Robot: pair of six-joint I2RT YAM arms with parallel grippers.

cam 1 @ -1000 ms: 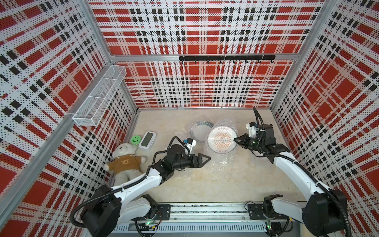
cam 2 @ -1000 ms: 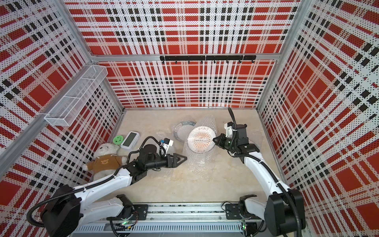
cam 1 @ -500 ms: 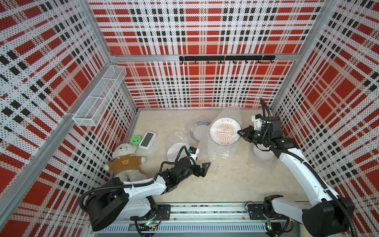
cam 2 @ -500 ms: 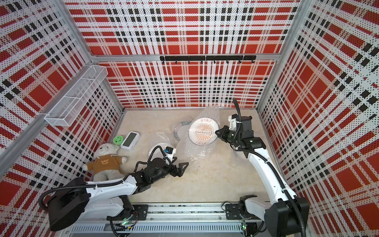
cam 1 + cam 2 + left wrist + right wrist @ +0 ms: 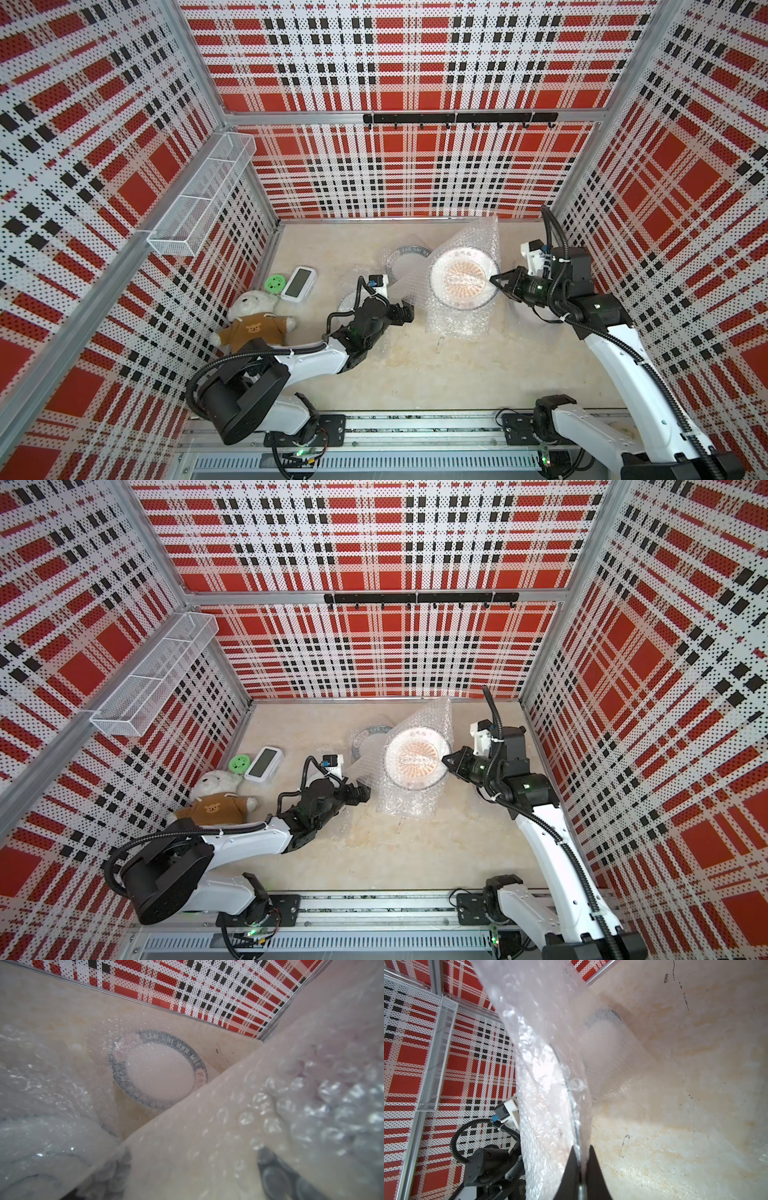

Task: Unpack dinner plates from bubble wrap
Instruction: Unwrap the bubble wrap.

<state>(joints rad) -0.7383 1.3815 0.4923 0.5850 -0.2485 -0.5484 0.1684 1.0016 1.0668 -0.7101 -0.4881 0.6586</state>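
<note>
Jaws of the left gripper [image 5: 406, 311] stand wide and hold nothing. They sit at 8 o'clock of the raised dinner plate [image 5: 463, 279], just beside the hanging edge of the bubble wrap sheet [image 5: 457, 328]. Whether a fingertip touches the film cannot be told. At 9 o'clock of this gripper, partly under its wrist, a third plate [image 5: 345, 301] lies wrapped on the table [image 5: 415, 374]. At 12 o'clock of it a second plate [image 5: 409, 250] lies flat under film, with its dark lettered band showing through.

The raised dinner plate stands tilted off the table, orange centre facing up and outward. Its sheet is draped behind it and hangs loose toward 6 o'clock. The right gripper [image 5: 497, 281] is clamped at 3 o'clock on the rim. In the right wrist view the jaws pinch the rim with film caught between them.

Step in hand, by judgement: stripping the sheet from this plate. The next move calls for the left jaws to close on the loose film edge alone and draw it toward 8 o'clock while the right grip holds firm. The film pinched at the rim may resist, so a regrip may be needed.
</note>
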